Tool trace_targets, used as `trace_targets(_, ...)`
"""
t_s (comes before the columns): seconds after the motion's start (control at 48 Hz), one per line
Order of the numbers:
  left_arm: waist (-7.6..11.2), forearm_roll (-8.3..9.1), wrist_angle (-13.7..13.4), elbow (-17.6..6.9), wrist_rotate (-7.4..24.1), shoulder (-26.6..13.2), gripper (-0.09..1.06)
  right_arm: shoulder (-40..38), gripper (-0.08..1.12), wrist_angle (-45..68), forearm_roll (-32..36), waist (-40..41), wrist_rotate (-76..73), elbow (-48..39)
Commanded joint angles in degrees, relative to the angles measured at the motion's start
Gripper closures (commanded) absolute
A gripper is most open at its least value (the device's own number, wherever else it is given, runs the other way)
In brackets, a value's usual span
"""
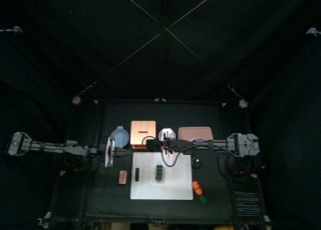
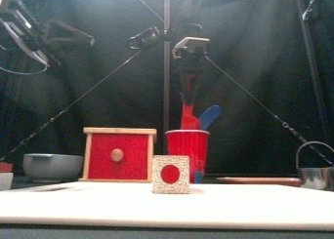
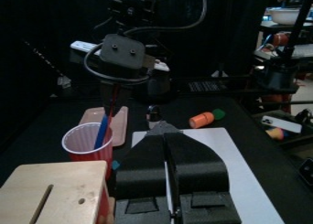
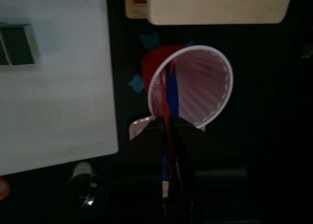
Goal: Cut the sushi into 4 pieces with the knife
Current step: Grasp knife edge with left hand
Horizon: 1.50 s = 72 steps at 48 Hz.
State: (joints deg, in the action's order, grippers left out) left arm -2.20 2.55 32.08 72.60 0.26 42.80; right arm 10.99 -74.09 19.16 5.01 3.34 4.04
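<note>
Closest thing is the sushi roll [image 2: 170, 174], seen end-on: speckled white face, red centre. From above it's a dark green block lying on the white cutting board [image 1: 175, 189], roughly mid-board and in one piece, with nothing touching it.

Behind it, a bit to the left, is the wooden box [image 2: 117, 155] with the red drawer front. The red cup [image 2: 187, 153] sits just to the right of the box. The right gripper [image 4: 167, 129] hangs straight over the cup with its jaws pinched nearly together on the handle of the red knife [image 2: 190, 101], blade end down in the cup. The blue knife [image 2: 209, 116] leans loose in the cup, tipped right.

The left gripper [image 3: 166, 141] is over the left side of the surface [image 1: 100, 191], by the blue-grey bowl [image 2: 53, 166], jaws pressed together with nothing in them.

Other bits:
- The pink tray [image 1: 194, 134] is at the far right of the surface.
- An orange and green toy [image 1: 197, 189] lies just off the board's near right corner.
- A small red toy [image 1: 123, 176] lies off the board's left edge.
- A metal cutter [image 2: 313, 167] sits at the right.
</note>
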Motion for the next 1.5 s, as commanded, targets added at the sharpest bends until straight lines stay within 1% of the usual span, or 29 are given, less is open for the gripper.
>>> trace_targets(0.021, -0.09, 0.0, 0.53, -0.62, 0.09, -0.09, 0.96, -3.87, 0.86, -1.23, 1.32, 1.14, 0.0, 2.72)
trace_targets(0.271, -0.18, 0.0, 0.53, -0.7, 0.09, -0.09, 0.95, -12.39, 0.87, -1.67, 1.23, 1.32, -1.41, 3.34)
trace_targets(0.375, -0.79, 0.0, 0.62, -0.88, 0.09, -0.09, 0.95, -17.23, 0.87, -0.09, 0.97, 0.97, -2.55, 1.67)
trace_targets(0.5, -1.05, 0.0, 0.79, -0.97, 0.09, -0.09, 0.93, -22.59, 0.87, 6.24, 0.53, 0.18, -6.33, -2.29)
trace_targets(0.583, -1.14, 0.0, 0.88, -1.14, 0.09, -0.09, 0.88, -27.07, 0.87, 13.89, 0.53, -0.26, -9.58, -8.17)
trace_targets(0.708, -1.14, 0.0, 1.23, -1.58, 0.09, -0.09, 0.72, -33.05, 0.87, 25.58, -0.44, -0.7, -15.03, -18.02)
trace_targets(0.833, -1.14, 0.0, 1.76, -2.46, -0.18, -0.09, 0.51, -38.14, 0.87, 36.74, -1.67, -0.7, -19.6, -27.51)
trace_targets(0.896, -1.23, -0.35, 1.93, -2.9, -0.44, -0.09, 0.4, -40.78, 0.87, 44.21, -2.11, -0.97, -21.09, -32.87)
trace_targets(0.917, -1.23, -0.62, 1.85, -2.99, -0.44, -0.09, 0.36, -41.48, 0.86, 46.49, -2.29, -1.05, -21.36, -34.37)
trace_targets(0.938, -1.14, -1.23, 1.85, -3.16, -0.53, -0.18, 0.3, -42.19, 0.86, 48.87, -2.46, -1.05, -21.62, -35.86)
trace_targets(1.062, -1.14, -4.57, 1.76, -3.96, -0.44, -0.62, 0.08, -45.44, 0.86, 61.44, -5.1, -1.32, -22.59, -43.51)
trace_targets(1.104, -0.97, -5.36, 1.41, -4.39, -0.26, -1.05, 0.02, -45.7, 0.86, 64.69, -5.8, -1.32, -22.68, -45.7)
trace_targets(1.146, -0.88, -5.63, 1.14, -4.92, -0.09, -1.76, -0.02, -45.7, 0.86, 67.59, -6.5, -1.32, -22.68, -47.64)
trace_targets(1.208, -0.7, -5.19, 0.0, -6.33, 0.18, -3.52, -0.07, -45.44, 0.86, 71.63, -7.38, -1.32, -22.76, -50.45)
trace_targets(1.271, -0.26, -3.96, -1.93, -7.91, 0.09, -5.36, -0.06, -45.0, 0.86, 74.18, -7.65, -1.32, -22.68, -52.21)
trace_targets(1.375, 0.09, -2.11, -6.59, -11.07, 0.0, -9.32, -0.05, -43.86, 0.86, 77.78, -7.38, -1.49, -22.24, -54.14)
trace_targets(1.417, 0.09, -1.76, -8.79, -12.48, 0.0, -11.16, -0.05, -43.07, 0.86, 78.75, -7.12, -1.76, -22.15, -54.58)
trace_targets(1.438, 0.09, -1.67, -10.37, -13.45, 0.0, -12.48, -0.05, -42.8, 0.86, 79.01, -6.94, -1.85, -22.15, -54.67)
trace_targets(1.5, 0.0, -1.49, -12.83, -15.29, 0.0, -15.12, -0.05, -41.66, 0.86, 79.98, -6.42, -2.11, -22.15, -54.93)
